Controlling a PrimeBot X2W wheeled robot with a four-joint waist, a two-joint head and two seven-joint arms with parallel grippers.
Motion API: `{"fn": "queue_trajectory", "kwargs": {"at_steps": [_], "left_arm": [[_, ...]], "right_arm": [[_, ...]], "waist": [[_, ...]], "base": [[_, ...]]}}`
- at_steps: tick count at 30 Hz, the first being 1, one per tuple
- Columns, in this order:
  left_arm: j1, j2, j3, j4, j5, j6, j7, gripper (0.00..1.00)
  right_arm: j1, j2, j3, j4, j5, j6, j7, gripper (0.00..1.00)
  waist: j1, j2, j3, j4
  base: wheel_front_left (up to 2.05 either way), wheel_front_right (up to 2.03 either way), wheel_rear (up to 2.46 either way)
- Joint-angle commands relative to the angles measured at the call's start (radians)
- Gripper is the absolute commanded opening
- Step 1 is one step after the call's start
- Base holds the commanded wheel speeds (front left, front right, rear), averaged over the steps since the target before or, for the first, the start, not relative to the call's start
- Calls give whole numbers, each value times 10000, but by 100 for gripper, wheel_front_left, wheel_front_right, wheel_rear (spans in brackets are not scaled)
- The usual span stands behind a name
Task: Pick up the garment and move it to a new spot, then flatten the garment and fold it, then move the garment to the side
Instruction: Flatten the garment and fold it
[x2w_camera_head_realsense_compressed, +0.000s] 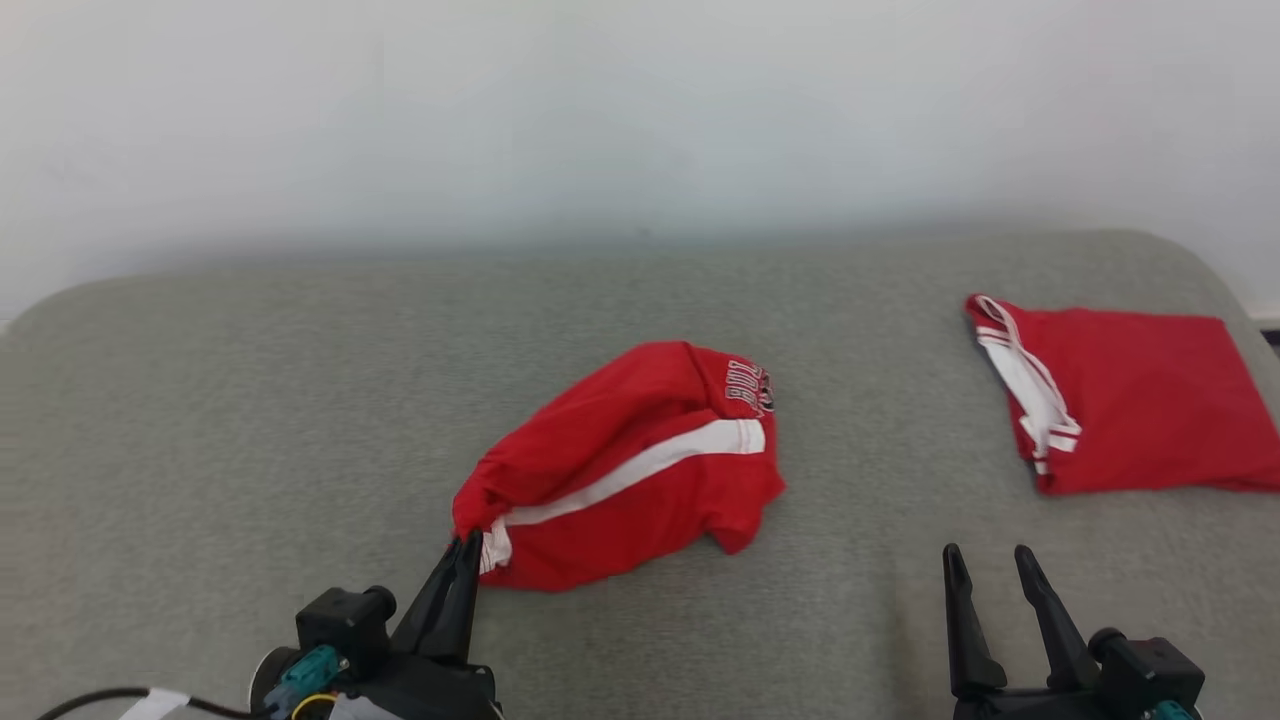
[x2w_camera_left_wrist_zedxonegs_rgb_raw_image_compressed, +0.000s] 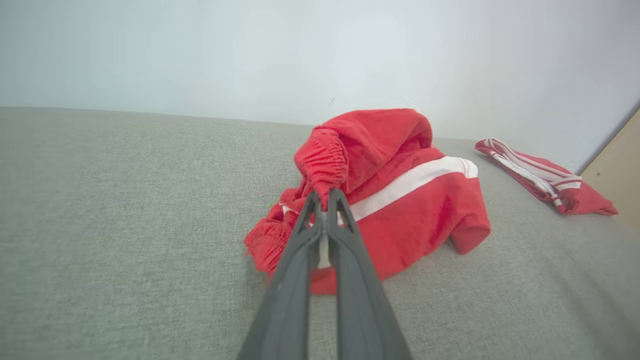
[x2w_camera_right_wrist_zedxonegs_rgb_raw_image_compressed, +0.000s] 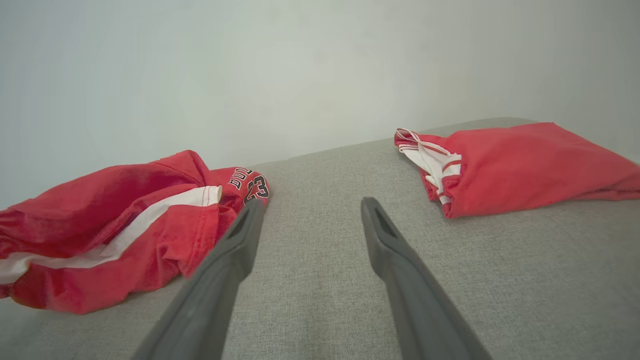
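Robot seizes a garment for its first carry: on a broad grey woven upholstered surface (x2w_camera_head_realsense_compressed: 200, 450) set against a plain white wall (x2w_camera_head_realsense_compressed: 640, 100), a crumpled red jersey garment with a white side stripe and black-and-white lettering (x2w_camera_head_realsense_compressed: 620, 470) lies heaped near the middle. Its gathered, ribbed edge at the near left corner is pinched between the two dark fingers of the left gripper (x2w_camera_head_realsense_compressed: 468, 548), which are clenched tight on the cloth. A second red garment with white trim, folded flat (x2w_camera_head_realsense_compressed: 1130, 410), rests well apart at the far right. The right gripper (x2w_camera_head_realsense_compressed: 985, 560) hovers near the front edge between the two, fingers spread wide and holding nothing. The work appears to be at its opening step, the pick-up, with the cloth gripped but most of the heap lying on the surface. The next move likely calls for a lift high enough to let the bundle hang free, then a carry to bare cushion clear of the folded piece; a hold on one bunched edge could slip. Both garments lie straight on the fabric, in no basket or bin.
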Motion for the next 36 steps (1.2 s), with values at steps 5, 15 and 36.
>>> {"fn": "queue_trajectory", "kwargs": {"at_steps": [5,15,36], "left_arm": [[938,288,-15,-1138,-164,223,415,0],[2313,556,73,-1396,-305,637,681,0],[2854,82,1576,-2037,762,1214,-15,100]], "right_arm": [[164,0,-69,15,79,-24,-4,100],[46,-5,50,127,42,-24,-5,100],[174,-4,77,63,24,-24,-5,100]], "waist": [[-1,-1,-348,1190],[-1,-1,-283,1271],[-1,-1,-317,1125]], "base": [[0,0,0],[0,0,0],[0,0,0]]}}
